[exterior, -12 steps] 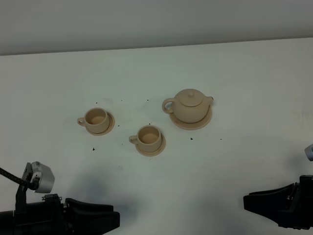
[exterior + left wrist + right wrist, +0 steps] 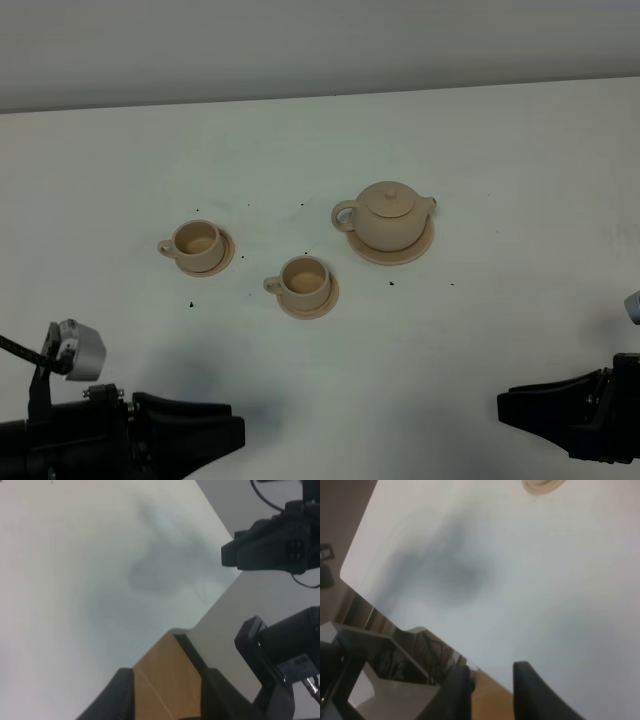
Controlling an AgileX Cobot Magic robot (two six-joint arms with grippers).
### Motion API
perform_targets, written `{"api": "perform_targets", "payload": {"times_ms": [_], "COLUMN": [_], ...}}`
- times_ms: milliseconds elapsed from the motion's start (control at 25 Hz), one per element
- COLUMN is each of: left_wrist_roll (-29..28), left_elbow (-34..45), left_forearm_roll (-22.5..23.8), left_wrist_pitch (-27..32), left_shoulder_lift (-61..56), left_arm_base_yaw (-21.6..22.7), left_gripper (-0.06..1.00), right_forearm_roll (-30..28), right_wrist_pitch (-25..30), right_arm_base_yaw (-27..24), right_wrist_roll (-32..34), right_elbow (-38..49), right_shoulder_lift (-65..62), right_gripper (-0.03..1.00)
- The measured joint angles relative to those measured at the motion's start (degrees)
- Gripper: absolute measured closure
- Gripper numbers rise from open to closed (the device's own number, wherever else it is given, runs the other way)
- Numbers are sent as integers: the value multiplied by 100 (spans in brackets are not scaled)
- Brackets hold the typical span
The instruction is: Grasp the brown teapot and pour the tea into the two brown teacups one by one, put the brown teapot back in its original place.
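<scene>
Right wrist view: right gripper (image 2: 490, 670) spread, nothing between its fingers, hanging at the white table (image 2: 560, 580) edge. Same for left gripper (image 2: 167, 675): spread, empty. Exterior high view: brown teapot (image 2: 390, 217) upright on wide saucer (image 2: 390, 257), well apart from both grippers. Left teacup (image 2: 197, 243) and middle teacup (image 2: 304, 280) stand on small saucers near it.
</scene>
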Motion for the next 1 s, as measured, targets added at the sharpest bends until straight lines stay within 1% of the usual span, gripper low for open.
{"api": "perform_targets", "payload": {"times_ms": [120, 200, 280, 320, 440, 560, 600, 720, 800, 840, 920, 960, 1000], "left_wrist_roll": [-131, -472, -968, -1303, -2410, -3703, -4217, -5680, -6732, -7158, -8084, -8441, -8679], "left_elbow": [-476, -952, -1457, -1746, -2583, -3312, -3514, -3805, -3830, -3830, -3830, -3830, -3830], "left_forearm_roll": [-31, 103, 447, 710, 1696, 3015, 3427, 4934, 6130, 6741, 7773, 8232, 8544], "left_wrist_pitch": [103, 148, 167, 173, 125, -90, -184, -290, -135, -13, 326, 473, 638], "left_shoulder_lift": [0, 0, 0, -11, -171, -557, -734, -1330, -1751, -1981, -2407, -2641, -2873], "left_arm_base_yaw": [0, 0, 0, 0, 0, 0, 0, 0, 0, 0, 0, 0, 0], "left_gripper": [58, 58, 58, 58, 58, 58, 58, 58, 58, 58, 58, 58, 58], "right_forearm_roll": [-12, -95, -271, -395, -755, -1079, -1175, -1425, -1538, -1571, -1621, -1621, -1626], "right_wrist_pitch": [18, 84, 127, 142, 168, 179, 179, 185, 157, 131, 114, 108, 108], "right_arm_base_yaw": [0, 0, 0, 0, 0, 0, 0, 0, 0, 0, 0, 0, 0], "right_wrist_roll": [-3, 52, 238, 343, 705, 985, 1100, 1378, 1521, 1570, 1624, 1646, 1659], "right_elbow": [-242, -460, -720, -852, -1219, -1591, -1729, -2107, -2308, -2397, -2528, -2581, -2621], "right_shoulder_lift": [0, 0, 0, 0, 0, 0, 0, 6, 6, 6, 6, 7, 7], "right_gripper": [73, 73, 73, 73, 73, 73, 73, 73, 73, 73, 73, 73, 73]}}
